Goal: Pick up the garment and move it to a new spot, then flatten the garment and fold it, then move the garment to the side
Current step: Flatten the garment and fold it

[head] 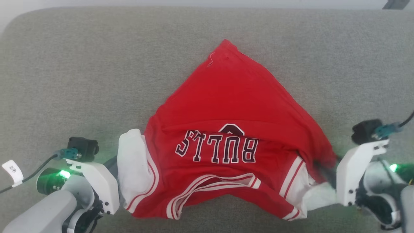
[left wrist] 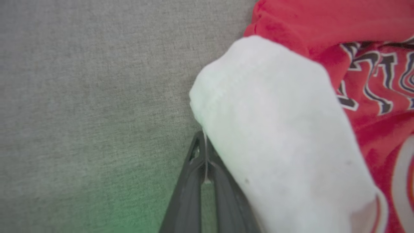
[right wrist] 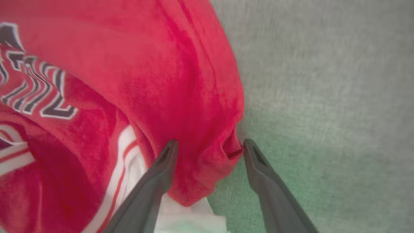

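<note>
- Left claw (left wrist: pixel 204 152): pressed together, pinching a thin white edge of the garment (head: pixel 226 106).
- Right claw (right wrist: pixel 210 150): spread, straddling a soft red fold.
- Between both: crumpled, peaked, striped trim.
- Beneath, all around: grey woven cushion (head: pixel 64 64).

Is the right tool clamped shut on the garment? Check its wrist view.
No: the right tool stands open, fingers apart either side of a red fold of the garment.

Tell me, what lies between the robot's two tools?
In the head view, the red Bulls jersey fills that stretch, reaching from the left tool to the right tool, on the grey cushion.
</note>
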You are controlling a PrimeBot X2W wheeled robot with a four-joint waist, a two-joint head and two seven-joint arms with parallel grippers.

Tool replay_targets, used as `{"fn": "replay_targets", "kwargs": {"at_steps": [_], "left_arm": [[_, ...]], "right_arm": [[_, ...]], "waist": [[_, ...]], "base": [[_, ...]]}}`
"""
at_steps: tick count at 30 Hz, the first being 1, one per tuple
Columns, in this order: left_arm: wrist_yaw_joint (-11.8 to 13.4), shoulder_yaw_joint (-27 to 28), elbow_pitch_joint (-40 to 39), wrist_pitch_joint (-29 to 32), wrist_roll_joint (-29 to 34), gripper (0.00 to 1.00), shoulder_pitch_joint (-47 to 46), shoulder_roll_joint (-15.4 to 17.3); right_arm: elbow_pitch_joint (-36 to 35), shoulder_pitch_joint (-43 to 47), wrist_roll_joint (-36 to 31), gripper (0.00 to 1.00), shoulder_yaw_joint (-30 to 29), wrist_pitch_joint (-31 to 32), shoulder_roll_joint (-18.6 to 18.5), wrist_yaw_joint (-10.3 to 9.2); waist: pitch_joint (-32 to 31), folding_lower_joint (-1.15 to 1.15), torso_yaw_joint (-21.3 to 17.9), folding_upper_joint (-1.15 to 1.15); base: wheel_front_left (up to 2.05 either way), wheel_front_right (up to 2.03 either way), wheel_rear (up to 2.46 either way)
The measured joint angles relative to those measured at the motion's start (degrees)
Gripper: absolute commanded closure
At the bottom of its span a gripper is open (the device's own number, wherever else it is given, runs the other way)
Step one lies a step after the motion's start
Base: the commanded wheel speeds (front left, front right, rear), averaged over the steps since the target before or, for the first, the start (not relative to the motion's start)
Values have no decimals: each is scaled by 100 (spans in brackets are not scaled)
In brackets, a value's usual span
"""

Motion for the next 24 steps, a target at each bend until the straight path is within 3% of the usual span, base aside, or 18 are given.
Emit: {"fn": "replay_targets", "kwargs": {"at_steps": [7,11,16,24], "left_arm": [[-70,-90,-16,-42,44,100,9,-109],[-129,-141,10,-41,110,100,-66,-205],[-237,-240,107,-32,214,100,-285,-436],[-502,-412,435,-2,385,100,-669,-933]], "right_arm": [[-669,-432,48,0,176,-43,-253,-4],[-550,-1046,27,0,450,-291,-441,-4],[293,-2097,48,0,1001,-748,-582,-4],[2347,-3756,141,0,1897,-1496,-725,-4]], "waist": [[-89,0,169,0],[-83,0,311,0],[-27,0,546,0],[128,0,1067,0]], "base": [[0,0,0],[0,0,0],[0,0,0],[0,0,0]]}}
